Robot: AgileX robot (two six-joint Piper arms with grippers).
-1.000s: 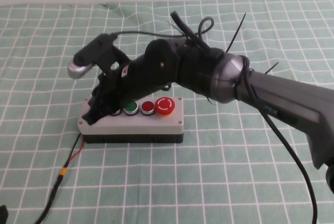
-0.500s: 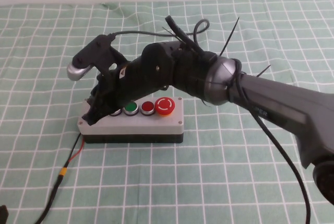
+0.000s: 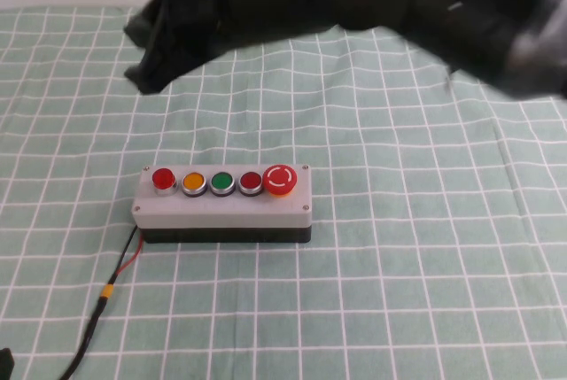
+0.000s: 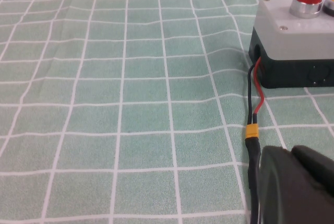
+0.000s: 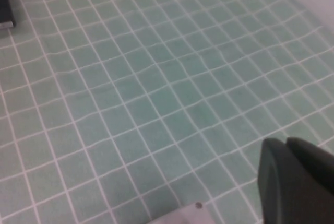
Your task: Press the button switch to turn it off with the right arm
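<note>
Right end effector [image 3: 146,70] up high over far-left worktop [image 3: 399,291], fingers look clenched. Button switch [image 3: 223,204] untouched. Left end effector [image 4: 292,182] low near front-left corner, can't tell its state.

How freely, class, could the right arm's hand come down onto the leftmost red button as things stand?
Probably freely: the right hand hangs raised behind the button box, nothing covering the red button. The left hand sits low beside the cable.

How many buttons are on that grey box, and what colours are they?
Red buttons: 3, at, and the big one
Orange button: 1
Green button: 1
Total: 5 buttons on the box.
The right gripper hangs above and behind the box; the left gripper is low by the cable.
</note>
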